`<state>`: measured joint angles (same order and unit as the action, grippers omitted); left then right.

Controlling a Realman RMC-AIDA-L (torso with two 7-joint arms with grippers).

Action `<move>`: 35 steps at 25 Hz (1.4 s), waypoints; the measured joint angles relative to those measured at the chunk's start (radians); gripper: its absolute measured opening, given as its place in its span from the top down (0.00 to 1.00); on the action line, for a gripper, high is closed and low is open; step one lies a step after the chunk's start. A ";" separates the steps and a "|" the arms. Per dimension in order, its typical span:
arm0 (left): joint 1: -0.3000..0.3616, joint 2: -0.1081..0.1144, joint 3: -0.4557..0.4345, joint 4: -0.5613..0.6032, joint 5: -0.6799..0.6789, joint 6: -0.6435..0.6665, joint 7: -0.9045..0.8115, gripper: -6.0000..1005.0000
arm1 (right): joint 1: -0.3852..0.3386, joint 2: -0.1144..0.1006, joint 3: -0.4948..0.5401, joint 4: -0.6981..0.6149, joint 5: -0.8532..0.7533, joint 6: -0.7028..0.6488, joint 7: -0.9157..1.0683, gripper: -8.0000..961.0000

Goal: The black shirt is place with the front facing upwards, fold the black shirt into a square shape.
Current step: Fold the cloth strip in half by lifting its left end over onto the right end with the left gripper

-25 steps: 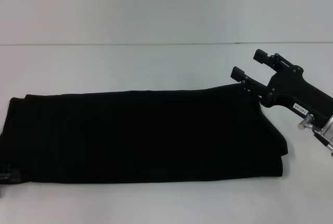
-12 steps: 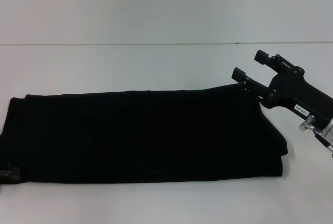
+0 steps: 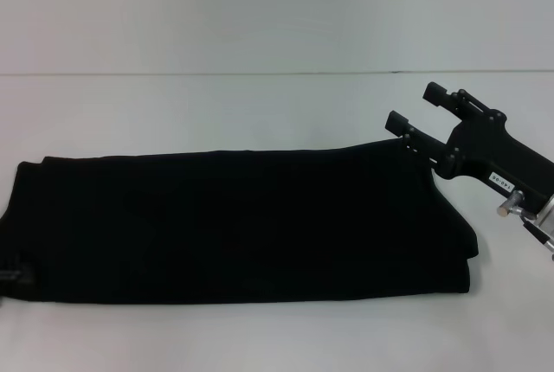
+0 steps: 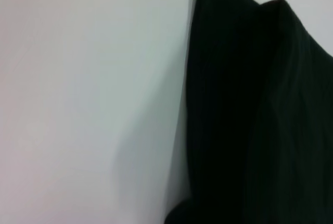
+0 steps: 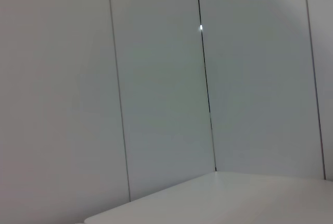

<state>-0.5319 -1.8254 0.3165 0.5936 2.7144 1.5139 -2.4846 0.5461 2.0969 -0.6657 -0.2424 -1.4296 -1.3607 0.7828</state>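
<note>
Head view | big soft black shirt (image 3: 242, 225) is lying long, side to side | right gripper (image 3: 418, 105) is hovering with fingers apart, just above its nearer end | left gripper's fingers: cannot tell.

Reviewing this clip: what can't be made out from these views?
- Left gripper: head view, cut off by the edge at the shirt's near left corner; fingers unseen.
- Black shirt: head view, folded into a long strip; its front is hidden inside.
- Right gripper: open by the shirt's far right corner; right wrist view shows only wall and table.
</note>
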 joint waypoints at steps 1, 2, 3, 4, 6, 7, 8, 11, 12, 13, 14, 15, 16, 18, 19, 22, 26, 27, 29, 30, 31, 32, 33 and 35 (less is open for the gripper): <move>-0.002 0.000 0.000 -0.001 0.000 -0.004 0.001 0.18 | 0.000 0.000 0.000 0.000 0.000 0.000 0.000 0.14; -0.006 -0.001 0.000 -0.001 -0.001 -0.010 0.003 0.18 | 0.000 0.000 0.000 0.000 0.000 0.001 0.001 0.14; -0.009 -0.001 0.000 -0.001 -0.001 -0.015 0.005 0.18 | 0.000 0.000 0.000 0.000 0.000 0.001 0.002 0.14; -0.013 -0.001 -0.001 -0.002 -0.001 -0.022 0.008 0.18 | 0.000 0.000 0.000 0.000 0.000 0.002 0.002 0.14; -0.017 -0.004 -0.007 -0.002 -0.005 -0.047 0.015 0.18 | 0.000 0.000 0.000 0.000 0.000 0.003 0.004 0.14; -0.017 -0.004 -0.007 -0.002 -0.005 -0.047 0.015 0.18 | -0.001 0.000 0.000 0.000 0.000 0.004 0.004 0.14; -0.017 -0.005 -0.008 -0.001 -0.009 -0.054 0.018 0.18 | -0.002 0.000 0.002 0.000 0.000 0.004 0.005 0.14; -0.012 -0.006 -0.009 0.001 -0.015 -0.061 0.023 0.18 | -0.003 0.000 0.004 0.000 0.000 0.005 0.005 0.14; -0.010 -0.006 -0.010 0.002 -0.016 -0.062 0.023 0.18 | -0.003 0.000 0.005 0.000 0.000 0.005 0.005 0.14; -0.008 -0.006 -0.012 0.003 -0.018 -0.069 0.024 0.18 | -0.003 0.000 0.005 0.000 0.000 0.006 0.005 0.14; -0.006 -0.005 -0.013 0.003 -0.020 -0.078 0.024 0.18 | -0.003 0.000 0.005 0.000 0.000 0.006 0.005 0.14; -0.007 -0.005 -0.013 0.002 -0.021 -0.085 0.025 0.18 | -0.003 0.000 0.005 0.000 0.000 0.006 0.005 0.14; -0.008 -0.005 -0.013 -0.002 -0.022 -0.090 0.029 0.18 | -0.002 0.000 0.006 0.000 0.000 0.006 0.005 0.14; -0.018 -0.005 -0.014 -0.015 -0.023 -0.099 0.044 0.18 | 0.001 0.000 0.006 0.000 0.001 0.007 0.004 0.14; -0.026 -0.006 -0.015 -0.024 -0.024 -0.100 0.054 0.18 | 0.003 0.000 0.006 0.000 0.001 0.007 0.004 0.14; -0.039 -0.008 -0.016 -0.038 -0.040 -0.069 0.076 0.18 | 0.006 0.000 0.006 0.000 0.001 0.007 0.004 0.14; -0.027 -0.004 -0.018 -0.038 -0.105 -0.030 0.098 0.18 | 0.007 0.000 0.007 0.000 0.002 0.010 0.002 0.14; -0.023 -0.003 -0.018 -0.038 -0.106 -0.032 0.098 0.18 | 0.008 0.000 0.007 0.000 0.002 0.013 0.001 0.14; -0.018 -0.001 -0.017 -0.037 -0.103 -0.041 0.097 0.18 | 0.008 0.000 0.007 0.000 0.002 0.016 0.000 0.14; -0.017 -0.001 -0.016 -0.037 -0.102 -0.043 0.097 0.18 | 0.008 0.000 0.007 0.000 0.002 0.016 0.000 0.14; -0.015 -0.001 -0.014 -0.037 -0.102 -0.046 0.097 0.18 | 0.009 0.000 0.008 0.000 0.002 0.016 0.000 0.14; -0.015 -0.001 -0.011 -0.037 -0.100 -0.048 0.096 0.18 | 0.010 0.000 0.008 0.000 0.002 0.017 0.000 0.14; -0.015 -0.001 -0.006 -0.036 -0.098 -0.048 0.095 0.18 | 0.010 0.000 0.008 0.000 0.002 0.017 0.000 0.14; -0.015 -0.001 -0.001 -0.034 -0.094 -0.049 0.093 0.18 | 0.011 0.000 0.008 0.000 0.002 0.017 0.002 0.14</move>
<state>-0.5470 -1.8260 0.3155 0.5596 2.6202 1.4653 -2.3920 0.5569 2.0969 -0.6580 -0.2424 -1.4281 -1.3441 0.7848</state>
